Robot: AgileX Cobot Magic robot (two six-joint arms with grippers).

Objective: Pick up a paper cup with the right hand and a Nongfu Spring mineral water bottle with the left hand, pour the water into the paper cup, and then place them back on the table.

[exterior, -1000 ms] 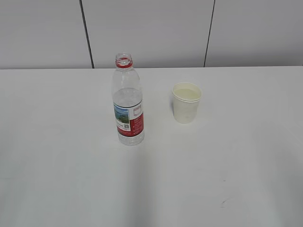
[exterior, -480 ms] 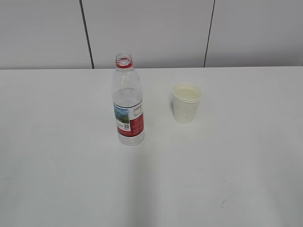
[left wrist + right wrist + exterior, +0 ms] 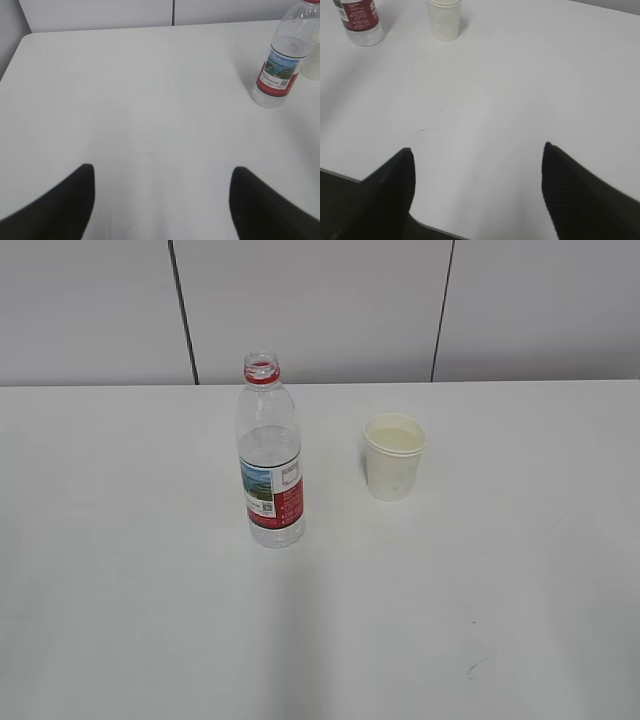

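The table (image 3: 120,570), a wide white top, is seen filling most of the exterior view, backed by a pale panelled wall (image 3: 320,310) at 12 o'clock. A few small dark marks (image 3: 476,668) are found on the top toward 5 o'clock.

The Nongfu Spring mineral water bottle (image 3: 270,455) is stood upright a little to 10 o'clock of the view's centre, uncapped, with its red neck ring on top and the red-and-white label low on the body. The water (image 3: 268,445) is seen in it up to about the shoulder. The paper cup (image 3: 394,457) is set upright at 3 o'clock of the bottle, near it but apart; only its bare pale inside is seen.

Neither arm is caught by the exterior view. In the left wrist view the left hand (image 3: 162,202) is held above bare table, its jaws spread wide and empty, with the bottle well away at 2 o'clock. In the right wrist view the right hand (image 3: 477,192) is likewise spread and empty near the table's edge, the cup at 11 o'clock.
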